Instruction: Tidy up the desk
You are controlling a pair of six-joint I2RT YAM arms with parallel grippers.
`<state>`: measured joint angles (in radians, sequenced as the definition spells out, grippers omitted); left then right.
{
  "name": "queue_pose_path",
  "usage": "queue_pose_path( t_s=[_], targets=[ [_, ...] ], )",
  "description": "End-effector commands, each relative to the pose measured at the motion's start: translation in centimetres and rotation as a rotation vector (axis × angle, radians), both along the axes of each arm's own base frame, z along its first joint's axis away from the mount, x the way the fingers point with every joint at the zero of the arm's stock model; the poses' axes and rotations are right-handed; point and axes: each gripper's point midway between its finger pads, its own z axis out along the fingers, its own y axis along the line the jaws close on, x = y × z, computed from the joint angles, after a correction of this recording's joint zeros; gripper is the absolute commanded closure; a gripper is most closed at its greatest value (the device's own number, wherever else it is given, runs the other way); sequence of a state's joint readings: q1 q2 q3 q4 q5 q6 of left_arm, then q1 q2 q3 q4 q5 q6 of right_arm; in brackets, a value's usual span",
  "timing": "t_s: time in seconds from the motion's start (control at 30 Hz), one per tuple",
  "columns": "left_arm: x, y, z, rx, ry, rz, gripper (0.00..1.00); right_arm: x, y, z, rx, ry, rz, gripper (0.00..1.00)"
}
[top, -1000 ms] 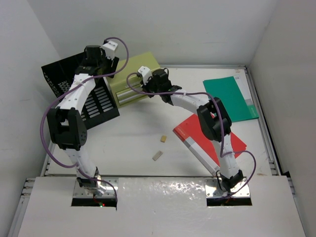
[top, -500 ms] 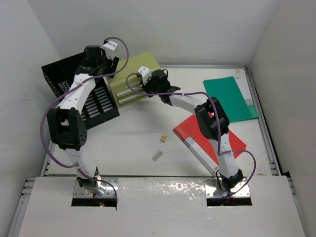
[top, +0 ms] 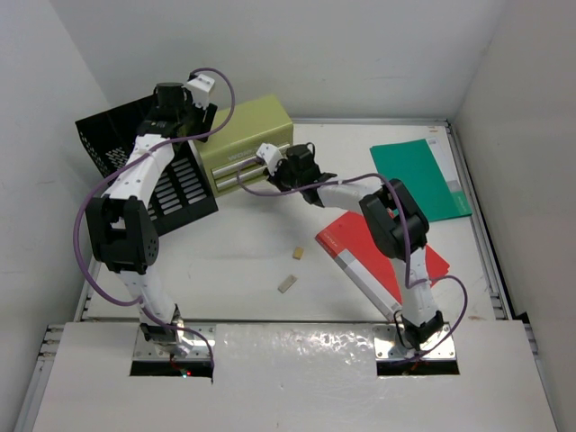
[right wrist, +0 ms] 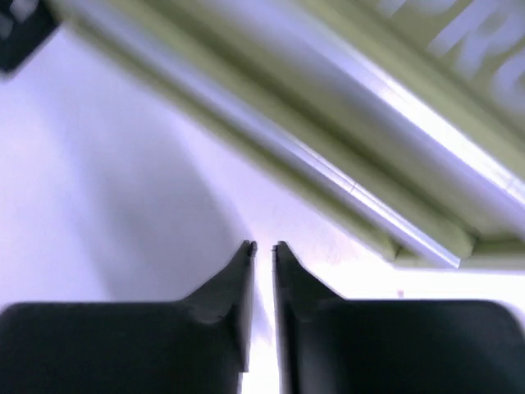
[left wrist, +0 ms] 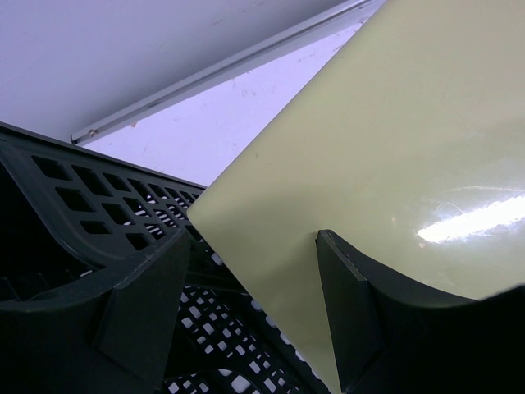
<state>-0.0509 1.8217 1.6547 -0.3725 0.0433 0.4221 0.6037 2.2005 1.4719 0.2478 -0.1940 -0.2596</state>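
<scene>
The desk [top: 243, 261] is a white tabletop with metal edge rails. An olive-green drawer box [top: 247, 130] stands at its back left. My left gripper [top: 183, 115] is open over the box's back left corner. In the left wrist view [left wrist: 254, 242] one finger lies over the box top [left wrist: 394, 123], the other over the black basket [left wrist: 82, 197]. My right gripper [top: 270, 173] is just in front of the box's drawers. In the right wrist view [right wrist: 264, 246] it is shut and empty above the white surface, with the blurred box front [right wrist: 394, 123] ahead.
A black mesh basket [top: 117, 144] leans at the far left beside the box. A red folder [top: 378, 252] lies right of centre under the right arm. A green folder [top: 418, 180] lies at the back right. Two small tan blocks [top: 297, 253] [top: 287, 284] lie near the middle.
My right gripper has drawn back from the box's front, toward the near right. The left arm has not moved.
</scene>
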Motion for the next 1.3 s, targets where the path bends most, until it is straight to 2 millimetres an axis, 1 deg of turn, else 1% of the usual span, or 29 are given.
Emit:
queue_pose_path(
  t_s=[0.0,0.03,0.07,0.1,0.13,0.17,0.2,0.23,0.27,0.3,0.37,0.4,0.43,0.47,0.53,0.57,0.6,0.67,0.7,0.8,0.83,0.93,1.0,1.03,1.07,1.17,1.2,1.23,1.27],
  targets=[
    [-0.3,-0.8,-1.9,0.001,0.055,-0.034,0.38,-0.1,0.2,6.8,0.022,-0.259,0.114,0.78],
    [-0.4,-0.8,-1.7,0.003,0.053,-0.034,0.38,-1.5,-0.4,5.0,-0.012,-0.249,0.151,0.56],
    [-0.4,-0.7,-1.8,0.006,0.053,-0.032,0.39,-1.7,-0.6,5.3,-0.048,-0.323,0.193,0.46],
    [-0.4,-0.6,-1.7,0.010,0.051,-0.029,0.38,-2.1,-0.8,5.5,-0.065,-0.358,0.215,0.42],
    [-0.3,-0.5,-1.6,0.014,0.048,-0.027,0.38,-3.0,-1.4,4.1,-0.101,-0.361,0.236,0.37],
    [-0.3,-0.5,-1.6,0.017,0.048,-0.023,0.38,-2.9,-1.5,4.2,-0.141,-0.421,0.260,0.35],
    [-0.2,-0.5,-1.4,0.017,0.043,-0.023,0.39,-3.2,-1.8,3.6,-0.173,-0.437,0.272,0.33],
    [-0.2,-0.5,-1.3,0.015,0.042,-0.022,0.39,-3.0,-2.1,3.3,-0.200,-0.461,0.272,0.29],
    [-0.2,-0.6,-1.4,0.013,0.043,-0.024,0.39,-2.2,-2.2,4.2,-0.228,-0.541,0.249,0.29],
    [-0.2,-0.7,-1.4,0.006,0.045,-0.027,0.38,-2.0,-2.2,4.1,-0.264,-0.610,0.258,0.29],
    [-0.2,-0.7,-1.5,0.004,0.049,-0.026,0.38,-1.5,-2.5,3.9,-0.322,-0.678,0.235,0.28],
    [-0.2,-0.7,-1.5,0.005,0.050,-0.026,0.38,-1.3,-2.5,3.0,-0.359,-0.699,0.241,0.28],
    [-0.2,-0.7,-1.8,0.009,0.054,-0.026,0.39,-1.2,-2.0,3.6,-0.388,-0.764,0.248,0.28],
    [-0.2,-0.6,-1.9,0.014,0.057,-0.024,0.38,-0.7,-2.1,3.8,-0.411,-0.789,0.226,0.28],
    [0.0,-0.4,-2.0,0.025,0.057,-0.016,0.38,-0.3,-1.7,3.8,-0.436,-0.853,0.212,0.28],
    [0.0,-0.3,-2.1,0.027,0.058,-0.016,0.38,0.2,-1.5,4.3,-0.440,-0.878,0.201,0.28],
    [0.1,-0.3,-2.3,0.028,0.061,-0.015,0.38,0.5,-1.6,4.1,-0.459,-0.886,0.191,0.29],
    [0.1,-0.4,-2.5,0.028,0.065,-0.018,0.38,1.2,-1.2,3.6,-0.478,-0.912,0.184,0.29],
    [0.2,-0.4,-2.7,0.027,0.069,-0.017,0.38,1.3,-1.0,3.1,-0.497,-0.931,0.192,0.28],
    [0.2,-0.4,-2.8,0.029,0.071,-0.022,0.38,1.6,-0.5,2.9,-0.552,-0.981,0.199,0.28],
    [0.2,-0.4,-2.8,0.029,0.071,-0.025,0.39,1.6,-0.2,2.4,-0.571,-0.984,0.211,0.29],
    [0.1,-0.5,-2.9,0.031,0.077,-0.033,0.38,1.3,0.8,3.0,-0.587,-1.024,0.203,0.32],
    [0.0,-0.5,-2.9,0.033,0.080,-0.036,0.38,1.1,1.3,2.7,-0.615,-1.051,0.216,0.32],
    [0.0,-0.4,-2.9,0.035,0.080,-0.034,0.38,1.5,1.5,3.0,-0.625,-1.061,0.208,0.32],
    [0.0,-0.4,-3.0,0.036,0.081,-0.034,0.38,1.7,1.6,2.2,-0.640,-1.052,0.215,0.32],
    [0.0,-0.4,-3.1,0.039,0.082,-0.033,0.38,2.4,1.9,2.3,-0.636,-1.046,0.195,0.31],
    [-0.1,-0.3,-3.0,0.041,0.081,-0.032,0.38,2.5,2.0,1.6,-0.640,-1.023,0.201,0.31],
    [-0.2,-0.4,-3.0,0.041,0.082,-0.034,0.38,3.0,2.3,1.9,-0.637,-1.023,0.193,0.31],
    [-0.2,-0.3,-3.0,0.044,0.082,-0.034,0.38,3.2,2.4,1.7,-0.641,-1.016,0.194,0.31]
  ],
)
